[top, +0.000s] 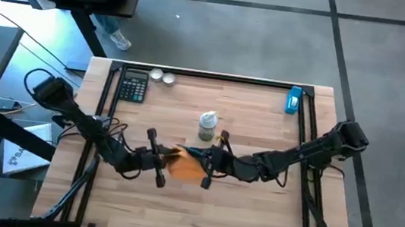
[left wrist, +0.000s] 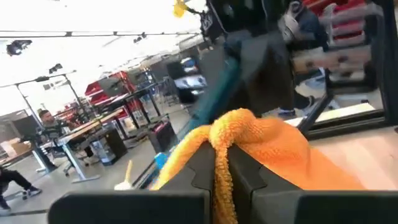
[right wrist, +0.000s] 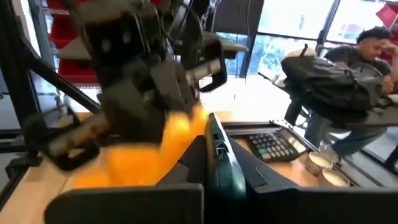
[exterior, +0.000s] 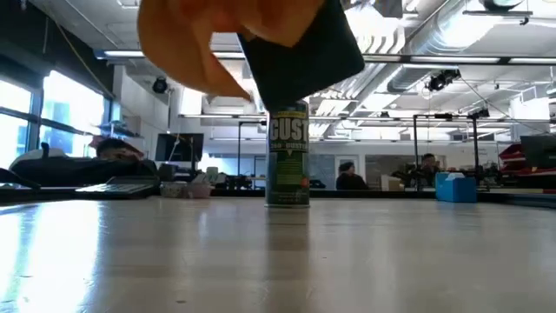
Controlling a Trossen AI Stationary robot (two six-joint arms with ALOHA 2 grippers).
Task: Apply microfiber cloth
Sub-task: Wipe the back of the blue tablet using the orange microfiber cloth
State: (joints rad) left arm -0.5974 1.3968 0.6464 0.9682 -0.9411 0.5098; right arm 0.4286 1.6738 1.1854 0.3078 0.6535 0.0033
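Note:
The orange microfiber cloth (top: 186, 167) hangs above the table's middle, between my two grippers. My left gripper (top: 160, 159) is shut on it from the table's left. My right gripper (top: 208, 164) comes from the right and is shut on a dark flat device with a teal edge (right wrist: 217, 163). In the low view the cloth (exterior: 204, 43) and the device (exterior: 304, 48) are both clear of the table, with the cloth lying against the device. The device's teal edge (left wrist: 214, 102) stands just beyond the cloth (left wrist: 261, 146) in the left wrist view. My left gripper pinches a bunched fold of the cloth (left wrist: 222, 163) between its two fingers, coming roughly level from the table's left. The cloth is lifted clear and spreads out beyond the fingers toward the device. My right gripper pinches the device by its thin teal edge (right wrist: 219, 149) between its two fingers, coming roughly level from the table's right. The device is held on edge, clear of the table, with the cloth (right wrist: 140, 158) against its near side.
A green spray can (top: 207, 125) stands upright just behind the grippers. A calculator (top: 134, 86) and two small round tins (top: 162, 77) lie at the far left, and a blue box (top: 293, 99) at the far right. People sit at desks beyond the table.

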